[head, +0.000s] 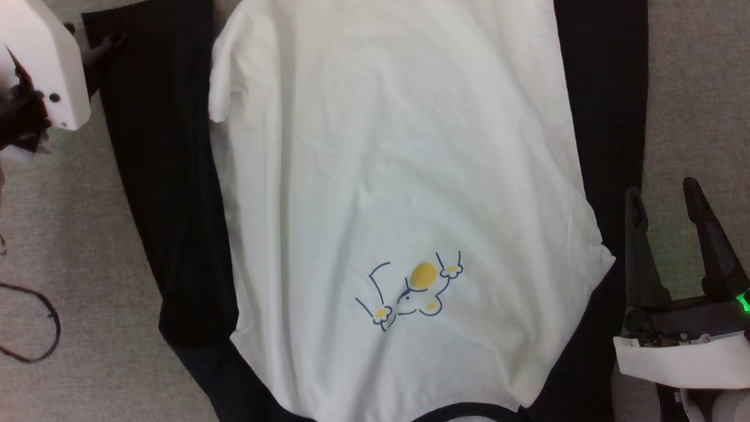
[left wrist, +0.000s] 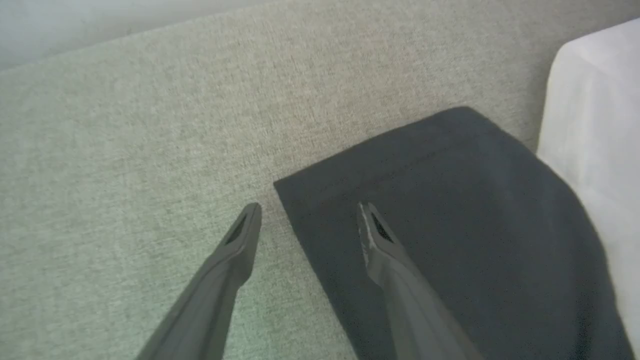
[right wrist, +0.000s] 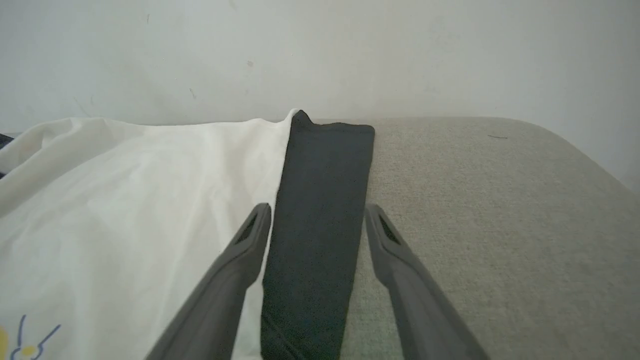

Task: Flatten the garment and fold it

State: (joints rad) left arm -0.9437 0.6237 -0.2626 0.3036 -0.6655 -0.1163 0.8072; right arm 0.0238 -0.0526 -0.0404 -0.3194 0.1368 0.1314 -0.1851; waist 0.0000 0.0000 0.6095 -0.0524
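The garment [head: 398, 176] lies flat, print up, on the worktop [head: 697, 88], neckline [head: 463, 408] at 6 o'clock. The left hand [left wrist: 310, 207], wide and empty, straddles the sleeve cuff [left wrist: 425, 165] edge at 10 o'clock. The right hand [head: 661, 186], wide and empty, stands at 4 o'clock. Hazard: a shallow pinch may slip, dragging and wrinkling the sleeve.

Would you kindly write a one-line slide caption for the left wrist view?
Open left gripper straddles the cuff corner of a black sleeve of the garment, laid on a grey fabric surface.
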